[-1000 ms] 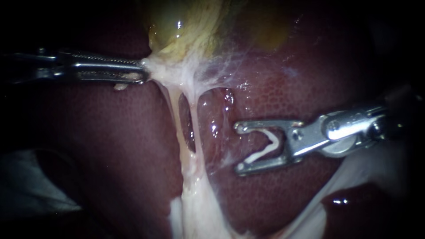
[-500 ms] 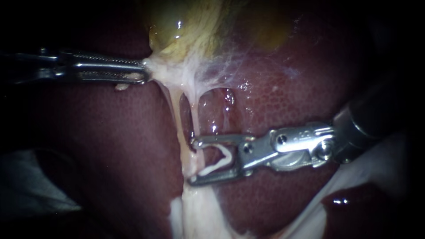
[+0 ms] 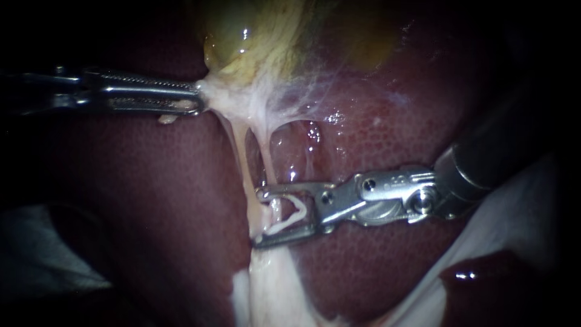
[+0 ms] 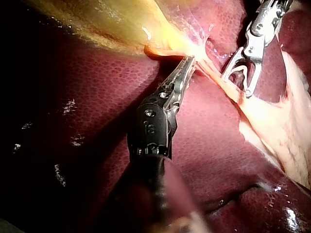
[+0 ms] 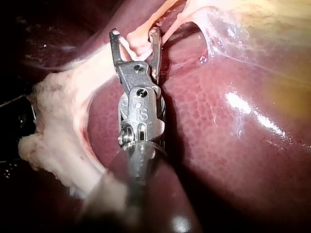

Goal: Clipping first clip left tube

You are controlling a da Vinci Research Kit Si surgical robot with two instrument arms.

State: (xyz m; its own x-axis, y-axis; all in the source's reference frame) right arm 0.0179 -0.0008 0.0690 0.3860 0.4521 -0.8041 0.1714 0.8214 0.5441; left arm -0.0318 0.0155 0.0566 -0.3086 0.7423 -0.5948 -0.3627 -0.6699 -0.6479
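The left tube [image 3: 241, 151] runs down over the liver [image 3: 393, 121] from the gallbladder [image 3: 242, 36], just beside the thinner right tube [image 3: 265, 154]. Your right instrument [image 3: 257, 218] holds the open white clip [image 3: 292, 213] seated between its spread jaws, with the tips at the tubes. Your left instrument [image 3: 196, 97] is clamped on the gallbladder's pale lower end, keeping the tubes taut.

Before squeezing, I would get both clip legs fully past the left tube alone and square across it. The endoscope view cannot settle which tube sits inside. The right wrist view shows one thick tube between the jaws and a thin strand outside them.
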